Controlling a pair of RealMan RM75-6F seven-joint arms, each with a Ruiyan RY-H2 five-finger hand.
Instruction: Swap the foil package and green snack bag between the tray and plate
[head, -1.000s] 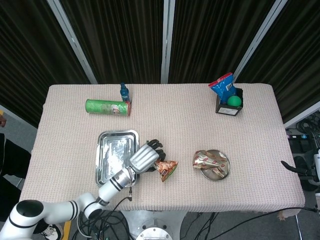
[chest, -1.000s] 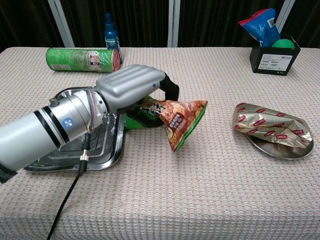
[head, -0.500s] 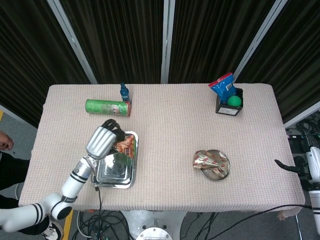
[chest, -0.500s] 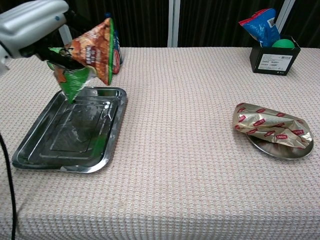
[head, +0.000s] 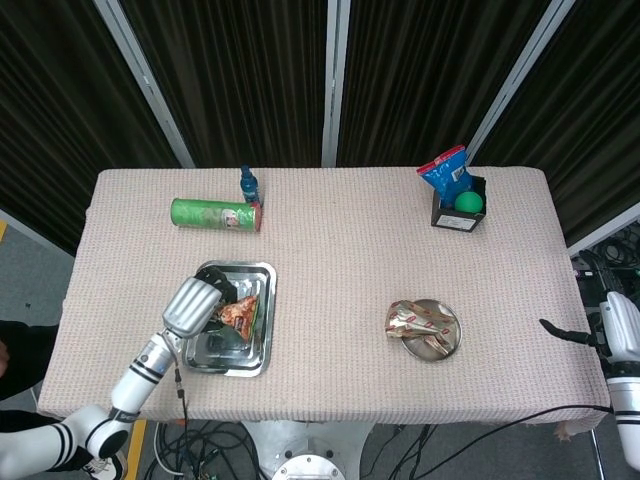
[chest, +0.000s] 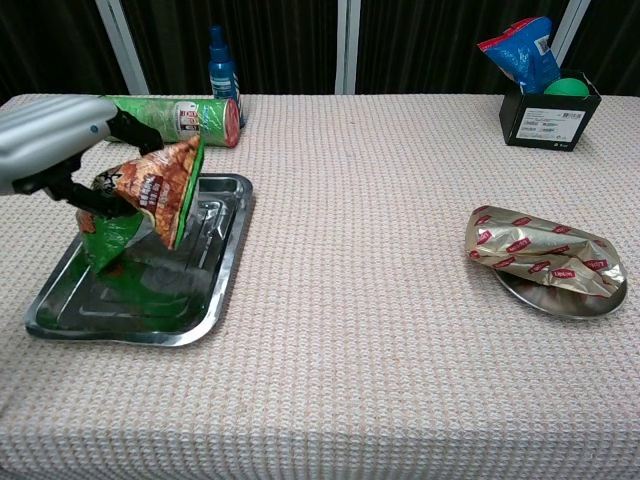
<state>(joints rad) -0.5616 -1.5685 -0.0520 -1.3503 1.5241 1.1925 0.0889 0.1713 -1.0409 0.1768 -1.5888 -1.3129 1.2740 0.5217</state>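
A: Holding the green snack bag (chest: 140, 200) above the tray (chest: 210, 300) at the left of the frame, your left hand (chest: 45, 145) has its fingers (chest: 120, 125) clamped on the bag's top.

B: And the foil package (chest: 540, 253)?

A: It lies on the plate (chest: 560, 300) at the right, well apart from the tray. Your right hand (head: 565, 333) barely shows at the right edge of the head view, off the tabletop (chest: 380, 350); you cannot tell how its fingers sit.

Right hand (head: 622, 335) — mostly beyond head view's edge, fingers unreadable.
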